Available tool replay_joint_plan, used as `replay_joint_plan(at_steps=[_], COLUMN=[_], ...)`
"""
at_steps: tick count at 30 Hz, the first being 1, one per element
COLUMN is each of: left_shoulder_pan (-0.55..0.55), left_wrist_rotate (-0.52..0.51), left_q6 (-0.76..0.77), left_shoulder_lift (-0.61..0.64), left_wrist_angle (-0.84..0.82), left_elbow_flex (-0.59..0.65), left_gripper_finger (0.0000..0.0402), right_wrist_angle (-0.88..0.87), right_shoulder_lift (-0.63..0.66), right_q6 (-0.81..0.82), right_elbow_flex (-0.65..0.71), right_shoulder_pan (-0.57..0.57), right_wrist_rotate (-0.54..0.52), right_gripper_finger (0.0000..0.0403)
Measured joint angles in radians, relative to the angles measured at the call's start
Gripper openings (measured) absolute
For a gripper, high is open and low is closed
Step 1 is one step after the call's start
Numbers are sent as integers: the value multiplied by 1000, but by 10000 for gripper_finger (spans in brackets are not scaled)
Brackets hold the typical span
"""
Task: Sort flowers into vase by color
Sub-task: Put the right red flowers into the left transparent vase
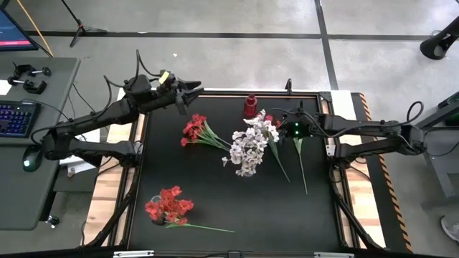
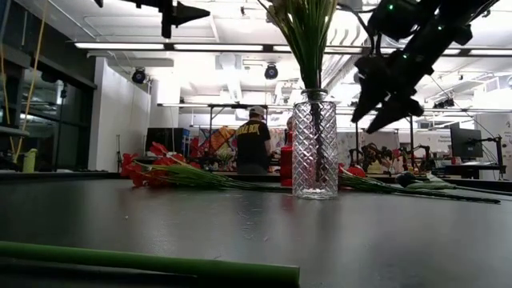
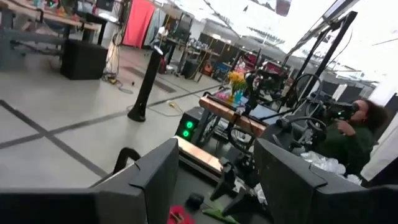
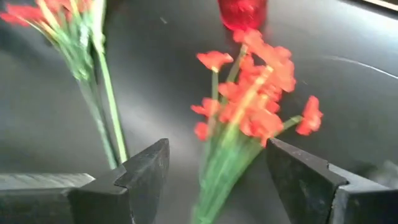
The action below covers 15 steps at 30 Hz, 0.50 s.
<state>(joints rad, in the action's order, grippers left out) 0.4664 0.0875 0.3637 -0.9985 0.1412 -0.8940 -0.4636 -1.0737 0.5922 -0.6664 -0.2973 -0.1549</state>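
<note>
On the worktop's point(image 1: 215, 208) far-left edge the left arm reaches in, raised, its pincer point(image 1: 192, 94) held above the mat with fingers wide and nothing between them, pointing toward the room beyond. Just near-side of it lies a red flower bunch point(image 1: 193, 130), stems fanning right, apart from the pincer. Near-left corner: another red bunch point(image 1: 168, 204) flat on the mat, one thin green stem trailing right. Centre: white blooms point(image 1: 249, 147) seen from above, clustered; in the low view their green stems stand in a clear cut-glass vase point(image 2: 314, 149), diamond-textured, upright. A small red vase point(image 1: 250, 106) sits at the far edge behind them. Right arm stretches in from the right, its pincer point(image 1: 281, 126) just beside the white blooms, hanging above the mat, fingers spread and empty. Right wrist view: a red bunch point(image 4: 258, 87) lies below, between the dark fingers point(image 4: 146, 171), not touched. Two loose green stems point(image 1: 300, 161) lie right of the white cluster. Mat matte black; petals look fabric-like.
</note>
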Motion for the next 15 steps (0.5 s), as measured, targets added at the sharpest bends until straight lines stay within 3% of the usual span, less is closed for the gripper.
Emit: replay_joint_plan(at_steps=[9,12,15], left_shoulder_pan=[0,0,0], left_wrist_rotate=[-33,-76,-102], left_q6=[1,4,36], left_shoulder_lift=[0,0,-11], left_wrist_angle=[-21,-48,-101], left_elbow_flex=[0,0,0], left_gripper_finger=[197,197,197], right_wrist_angle=[-98,-69,-11], right_shoulder_lift=[1,2,2], right_q6=[57,98,130], right_elbow_flex=[0,0,0], right_shoulder_pan=[-94,-153,-222], right_wrist_rotate=[-135,-136,-72], right_gripper_finger=[256,256,256])
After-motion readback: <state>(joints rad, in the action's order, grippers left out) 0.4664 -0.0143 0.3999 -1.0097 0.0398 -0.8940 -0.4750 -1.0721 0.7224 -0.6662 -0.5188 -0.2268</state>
